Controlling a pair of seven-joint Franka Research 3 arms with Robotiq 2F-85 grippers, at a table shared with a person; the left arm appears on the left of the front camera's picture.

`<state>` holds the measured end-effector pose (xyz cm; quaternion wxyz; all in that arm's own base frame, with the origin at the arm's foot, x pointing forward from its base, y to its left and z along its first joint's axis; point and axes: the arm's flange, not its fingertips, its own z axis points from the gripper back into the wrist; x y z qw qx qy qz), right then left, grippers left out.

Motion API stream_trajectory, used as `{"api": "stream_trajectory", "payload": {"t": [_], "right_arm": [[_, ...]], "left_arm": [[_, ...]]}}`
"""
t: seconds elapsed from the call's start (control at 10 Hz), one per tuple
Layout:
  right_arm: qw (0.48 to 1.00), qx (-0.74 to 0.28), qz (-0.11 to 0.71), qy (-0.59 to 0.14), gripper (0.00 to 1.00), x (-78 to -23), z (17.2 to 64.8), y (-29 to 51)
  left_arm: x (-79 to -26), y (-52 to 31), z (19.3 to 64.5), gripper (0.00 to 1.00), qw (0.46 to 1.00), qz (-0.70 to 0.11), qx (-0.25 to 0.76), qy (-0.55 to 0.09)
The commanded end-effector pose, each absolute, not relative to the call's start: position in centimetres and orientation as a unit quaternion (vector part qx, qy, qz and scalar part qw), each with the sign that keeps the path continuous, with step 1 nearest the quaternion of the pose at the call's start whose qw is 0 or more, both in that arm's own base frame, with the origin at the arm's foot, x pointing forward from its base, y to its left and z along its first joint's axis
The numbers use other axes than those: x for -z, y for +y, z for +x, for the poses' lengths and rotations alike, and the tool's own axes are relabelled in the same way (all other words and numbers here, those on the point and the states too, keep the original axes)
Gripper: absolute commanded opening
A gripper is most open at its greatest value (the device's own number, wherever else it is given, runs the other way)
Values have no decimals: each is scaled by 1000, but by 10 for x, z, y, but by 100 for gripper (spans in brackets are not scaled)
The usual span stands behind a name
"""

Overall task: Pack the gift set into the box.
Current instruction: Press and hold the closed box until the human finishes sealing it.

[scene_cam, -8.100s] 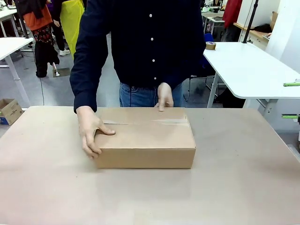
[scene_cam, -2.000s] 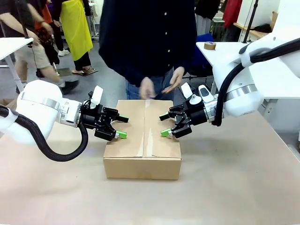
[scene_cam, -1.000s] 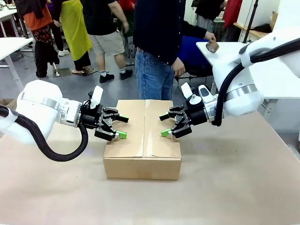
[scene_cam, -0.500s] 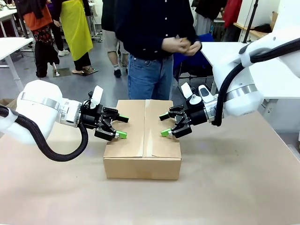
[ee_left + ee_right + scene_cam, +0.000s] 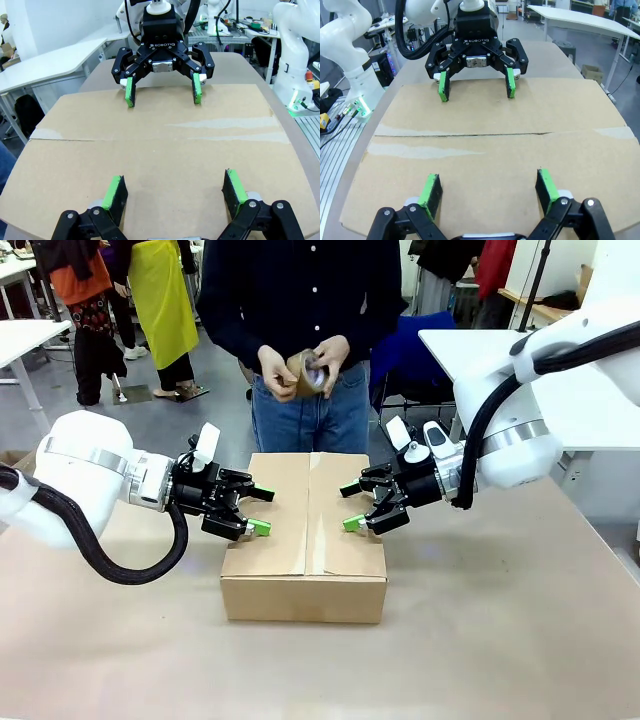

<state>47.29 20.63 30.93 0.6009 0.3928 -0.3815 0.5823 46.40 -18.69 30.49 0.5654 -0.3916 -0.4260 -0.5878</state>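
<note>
The box (image 5: 305, 535) sits on the bench (image 5: 500, 640) with its top flaps folded shut and meeting along a centre seam that runs from the robot's side toward the person. Pale streaks of old tape residue lie along that seam. The gift set cannot be seen; the flaps cover whatever is inside.

The left gripper (image 5: 256, 510) reaches in over the left edge of the box, its green-padded fingers spread wide and holding nothing. In the left wrist view the left gripper (image 5: 175, 195) has its two pads well apart, low over the left flap; whether they touch the cardboard cannot be told.

The right gripper (image 5: 350, 506) mirrors it over the right part of the box, also spread wide and empty. In the right wrist view the right gripper (image 5: 490, 192) has its pads well apart above the right flap. Each wrist view shows the other gripper facing it across the seam, fingers pointing down at the cardboard.

Beyond the far side of the box stands a person in a dark buttoned shirt and jeans. Both of the person's hands (image 5: 300, 372) are raised at waist level above the box, holding a roll of brown tape (image 5: 305, 370) between them.
</note>
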Motion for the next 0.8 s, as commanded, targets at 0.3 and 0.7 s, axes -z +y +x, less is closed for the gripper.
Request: {"api": "stream_trajectory", "payload": {"t": [0.3,0.7], "right_arm": [[601,-583,391,-382,100,-309,473,206],[601,-583,391,-382,100,-309,473,206]], "left_arm": [[-303,-187,463,100,566,-391,585,-429],[-303,-187,463,100,566,-391,585,-429]]}}
